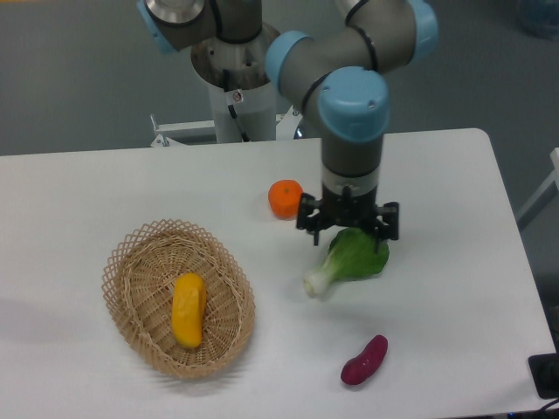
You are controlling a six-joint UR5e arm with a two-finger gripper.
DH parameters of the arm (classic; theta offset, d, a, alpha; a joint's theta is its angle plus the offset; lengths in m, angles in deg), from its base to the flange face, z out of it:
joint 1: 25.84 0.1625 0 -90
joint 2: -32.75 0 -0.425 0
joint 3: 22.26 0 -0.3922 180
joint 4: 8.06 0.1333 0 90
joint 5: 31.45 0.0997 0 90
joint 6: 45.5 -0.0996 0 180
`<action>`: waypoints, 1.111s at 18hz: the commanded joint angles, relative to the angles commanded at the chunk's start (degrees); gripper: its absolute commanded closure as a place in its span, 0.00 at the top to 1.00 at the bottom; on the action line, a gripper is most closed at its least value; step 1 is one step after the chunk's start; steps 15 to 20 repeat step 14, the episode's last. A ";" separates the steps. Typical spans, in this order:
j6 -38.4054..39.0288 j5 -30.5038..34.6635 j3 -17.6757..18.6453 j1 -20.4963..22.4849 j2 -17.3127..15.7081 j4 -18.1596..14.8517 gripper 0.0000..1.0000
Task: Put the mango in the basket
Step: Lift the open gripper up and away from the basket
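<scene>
The yellow-orange mango (pixel 189 309) lies inside the oval wicker basket (pixel 135 262) at the front left of the table. My gripper (pixel 348 225) hangs well to the right of the basket, above the leafy green vegetable. Its fingers stand apart with nothing between them, so it is open. The arm reaches in from the back.
A round orange citrus (pixel 285 198) sits near the table's middle, just left of the gripper. A green bok choy (pixel 349 259) lies below the gripper. A purple elongated vegetable (pixel 364 360) rests near the front edge. The robot base (pixel 234 96) stands behind the table.
</scene>
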 joint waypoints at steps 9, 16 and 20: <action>-2.65 0.35 -1.23 0.79 0.09 -0.79 1.00; -2.65 0.09 -1.15 1.06 0.00 -0.88 1.00; -2.65 0.09 -1.15 1.06 0.00 -0.88 1.00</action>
